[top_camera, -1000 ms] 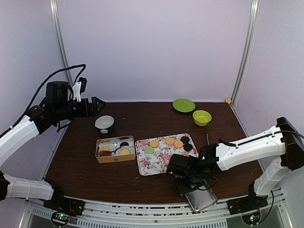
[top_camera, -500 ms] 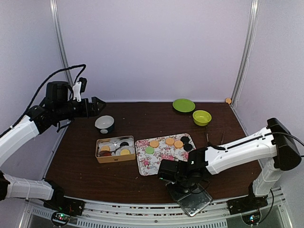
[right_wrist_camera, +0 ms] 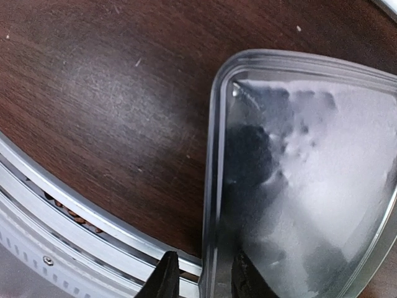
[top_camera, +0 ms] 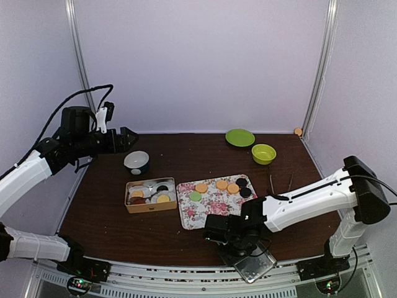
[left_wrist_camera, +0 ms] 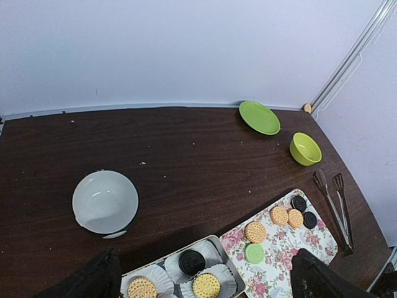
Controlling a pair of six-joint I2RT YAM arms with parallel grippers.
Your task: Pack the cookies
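Several cookies lie on the floral tray (top_camera: 208, 211): orange ones (top_camera: 221, 184), a green one (top_camera: 195, 196) and black ones (top_camera: 245, 192). The open tin (top_camera: 151, 205) holds more cookies in white paper cups, among them a black one (left_wrist_camera: 191, 262) and a yellow one (left_wrist_camera: 206, 285). My right gripper (top_camera: 239, 241) is low at the table's front edge. Its jaws straddle the rim of the metal lid (right_wrist_camera: 298, 174), which overhangs the front rail. My left gripper (top_camera: 127, 139) is open and empty, high above the back left of the table.
A white bowl (top_camera: 136, 161) stands behind the tin. A green plate (top_camera: 239, 137) and a yellow-green bowl (top_camera: 263, 153) are at the back right. Metal tongs (top_camera: 280, 182) lie right of the tray. The front rail (right_wrist_camera: 74, 211) runs just below the lid.
My right gripper has moved left and toward the front edge, and the lid has shifted and turned with it. The left arm has not moved.
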